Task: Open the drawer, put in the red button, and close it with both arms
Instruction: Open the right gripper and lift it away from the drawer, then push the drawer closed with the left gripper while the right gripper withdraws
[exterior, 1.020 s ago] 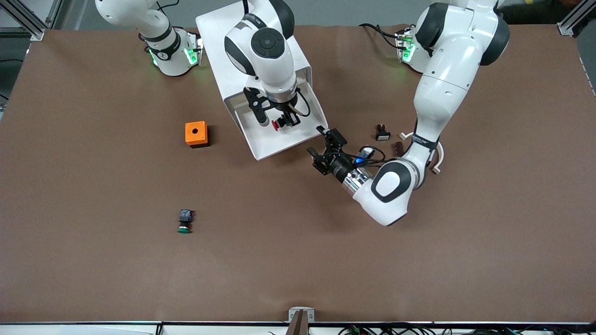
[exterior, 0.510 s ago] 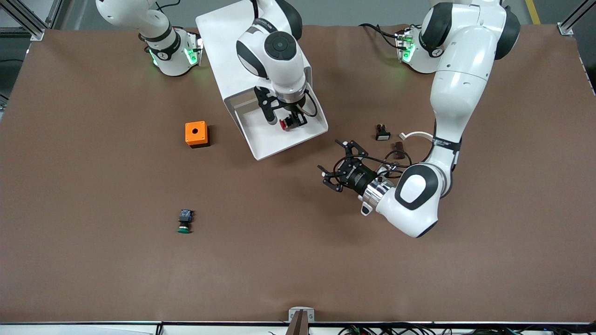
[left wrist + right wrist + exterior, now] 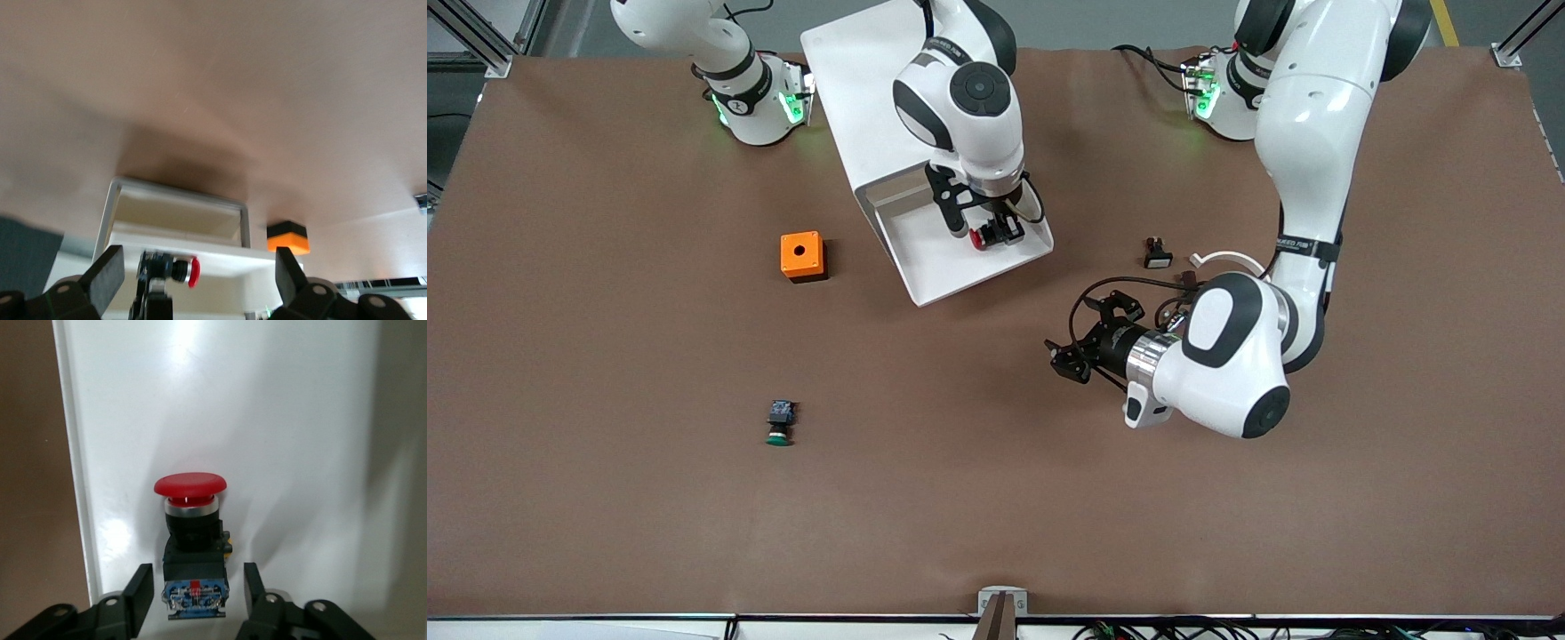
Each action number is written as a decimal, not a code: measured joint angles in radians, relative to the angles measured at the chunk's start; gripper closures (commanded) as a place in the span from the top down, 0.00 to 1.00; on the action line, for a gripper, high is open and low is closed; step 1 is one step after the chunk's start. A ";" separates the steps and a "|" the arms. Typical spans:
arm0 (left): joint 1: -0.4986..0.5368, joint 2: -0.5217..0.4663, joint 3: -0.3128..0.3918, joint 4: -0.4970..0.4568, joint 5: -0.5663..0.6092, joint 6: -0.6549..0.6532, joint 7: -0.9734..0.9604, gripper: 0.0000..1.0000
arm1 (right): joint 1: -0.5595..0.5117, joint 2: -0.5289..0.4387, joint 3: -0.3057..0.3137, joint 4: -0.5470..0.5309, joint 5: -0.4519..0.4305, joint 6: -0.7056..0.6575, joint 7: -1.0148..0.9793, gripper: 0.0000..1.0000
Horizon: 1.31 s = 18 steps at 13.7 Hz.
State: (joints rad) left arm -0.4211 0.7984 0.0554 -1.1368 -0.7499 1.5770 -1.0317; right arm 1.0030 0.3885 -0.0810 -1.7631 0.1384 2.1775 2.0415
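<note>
The white cabinet has its drawer pulled open. My right gripper reaches down into the drawer. The red button lies on the drawer floor between the fingers. In the right wrist view the button has a gap on each side, so my right gripper is open around it. My left gripper is open and empty over the bare table, off the drawer's corner toward the left arm's end. In the left wrist view, my left gripper faces the drawer and the button.
An orange box with a hole stands beside the drawer toward the right arm's end and also shows in the left wrist view. A green-capped switch lies nearer the front camera. A small white-capped switch and a white curved piece lie by the left arm.
My left gripper has pulled back from the drawer's corner toward the front camera and turned. My right gripper has moved with the red button toward the left arm's end of the drawer.
</note>
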 measured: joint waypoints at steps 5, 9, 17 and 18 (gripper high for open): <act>-0.065 -0.062 -0.001 -0.001 0.280 0.141 0.047 0.99 | -0.053 -0.001 -0.023 0.181 -0.004 -0.236 -0.186 1.00; -0.138 -0.073 0.000 -0.006 0.376 0.202 0.046 0.99 | -0.208 -0.010 -0.034 0.300 -0.038 -0.408 -0.591 1.00; -0.282 -0.074 -0.002 -0.084 0.614 0.371 -0.041 0.99 | -0.592 -0.103 -0.045 0.317 -0.061 -0.585 -1.415 1.00; -0.301 -0.074 -0.002 -0.106 0.627 0.390 -0.042 0.99 | -0.634 -0.118 -0.045 0.318 -0.061 -0.612 -1.499 1.00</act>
State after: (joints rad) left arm -0.7226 0.7247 0.0537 -1.2431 -0.1230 1.9668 -1.0739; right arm 0.3686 0.2706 -0.1264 -1.4456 0.0770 1.5652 0.5426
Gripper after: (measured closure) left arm 0.004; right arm 0.000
